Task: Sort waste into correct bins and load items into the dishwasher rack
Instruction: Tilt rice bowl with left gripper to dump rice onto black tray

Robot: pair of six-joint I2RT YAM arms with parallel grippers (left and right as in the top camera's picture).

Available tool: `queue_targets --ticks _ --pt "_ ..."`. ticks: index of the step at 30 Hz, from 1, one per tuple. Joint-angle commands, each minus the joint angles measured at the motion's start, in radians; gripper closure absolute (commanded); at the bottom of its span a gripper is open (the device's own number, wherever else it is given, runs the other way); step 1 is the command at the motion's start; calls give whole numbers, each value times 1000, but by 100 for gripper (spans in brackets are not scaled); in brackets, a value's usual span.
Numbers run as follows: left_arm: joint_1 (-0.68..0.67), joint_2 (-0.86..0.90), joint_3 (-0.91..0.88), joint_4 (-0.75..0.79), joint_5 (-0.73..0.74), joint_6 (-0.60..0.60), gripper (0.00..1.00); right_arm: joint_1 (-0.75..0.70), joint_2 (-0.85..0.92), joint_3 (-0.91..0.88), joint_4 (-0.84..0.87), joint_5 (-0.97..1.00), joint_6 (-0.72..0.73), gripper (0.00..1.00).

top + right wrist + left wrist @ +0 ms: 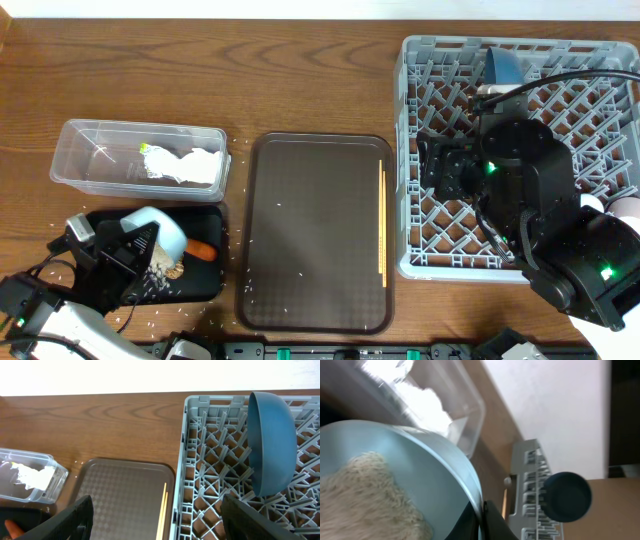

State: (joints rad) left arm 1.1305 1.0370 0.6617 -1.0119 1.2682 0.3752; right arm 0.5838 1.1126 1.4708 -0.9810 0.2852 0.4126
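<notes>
The left arm [50, 310] lies low at the near left, its left gripper [148, 248] clamped on the rim of a tilted pale blue bowl [165, 232]. The right arm [560, 230] reaches forward, its right gripper [156, 505] spread wide and empty.

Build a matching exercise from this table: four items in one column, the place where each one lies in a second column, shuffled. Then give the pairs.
Items
1. napkin
2. chopsticks
3. blue bowl
4. carrot

Places
A. grey rack
B. black tray
C. clear tub
D. brown tray

Pairs: 1-C, 2-D, 3-A, 4-B
</notes>
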Motion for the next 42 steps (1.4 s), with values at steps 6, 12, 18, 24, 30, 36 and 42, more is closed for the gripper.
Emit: queue_targets --ticks 6,12,18,24,30,36,42 --pt "26 1 -2 8 130 125 94 -3 -10 5 2 11 -9 25" --pt "26 1 -2 -34 135 137 94 -3 -19 5 18 11 -9 25" --pt "34 11 -4 -39 115 161 94 -3 -35 5 39 11 -10 24" --pt "38 17 -4 -24 104 192 94 -3 -41 5 31 11 -10 24" --pt "38 22 -5 -37 100 193 94 -3 -41 5 26 11 -9 24" --pt "43 22 -5 -57 100 180 94 -3 -41 5 21 11 -9 24" --pt "81 20 -5 -52 26 197 94 -3 -41 5 20 11 -9 24"
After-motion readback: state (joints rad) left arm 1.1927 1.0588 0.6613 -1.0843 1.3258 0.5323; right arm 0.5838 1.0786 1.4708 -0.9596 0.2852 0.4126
